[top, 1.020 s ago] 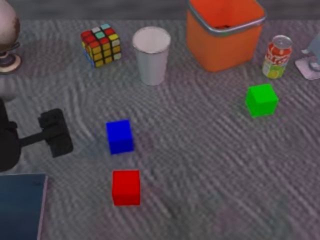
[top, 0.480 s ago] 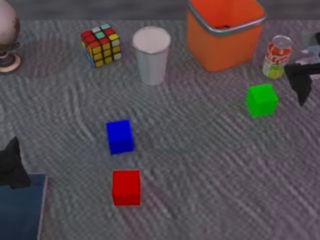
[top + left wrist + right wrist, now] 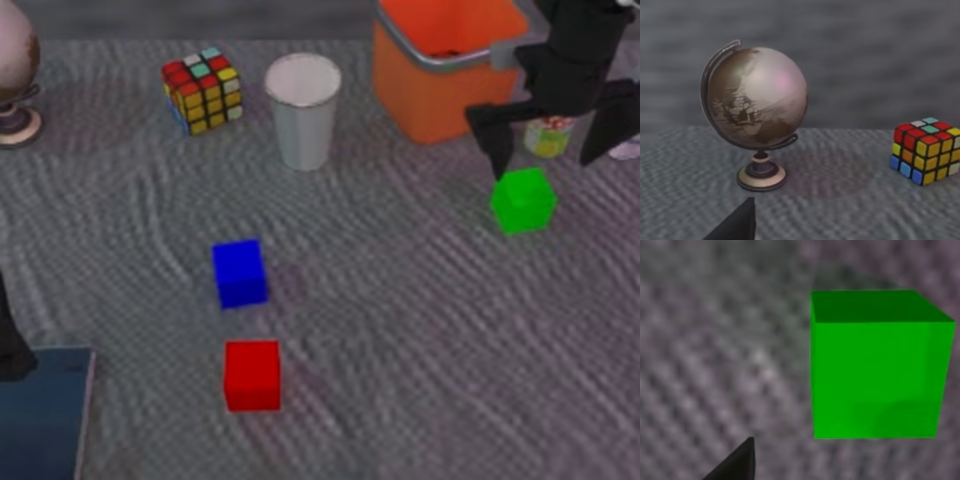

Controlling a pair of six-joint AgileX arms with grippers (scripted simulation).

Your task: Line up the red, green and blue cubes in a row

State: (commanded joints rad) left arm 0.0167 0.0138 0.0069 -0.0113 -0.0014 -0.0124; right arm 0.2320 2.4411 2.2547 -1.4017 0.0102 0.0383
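Observation:
The green cube [image 3: 523, 200] lies at the right of the table. My right gripper [image 3: 550, 148] hovers open just behind it, its dark fingers [image 3: 494, 150] spread wider than the cube. In the right wrist view the green cube [image 3: 875, 375] fills the frame beyond one fingertip [image 3: 742, 460], with nothing held. The blue cube [image 3: 240, 272] sits left of centre, and the red cube [image 3: 252, 375] lies just in front of it, a small gap apart. My left arm [image 3: 8, 335] is parked at the left edge; one fingertip [image 3: 742, 222] shows in its wrist view, far off centre, holding nothing.
Along the back stand a puzzle cube [image 3: 203, 90], a white cup [image 3: 303, 108], an orange bin [image 3: 448, 65] and a soda can [image 3: 548, 135] partly behind my right gripper. A globe [image 3: 15, 70] stands at the back left. A dark blue book [image 3: 40, 415] lies at the front left.
My right arm has come in from the right edge and now hovers over the green cube. My left arm has drawn back to the left edge. The cubes have not moved.

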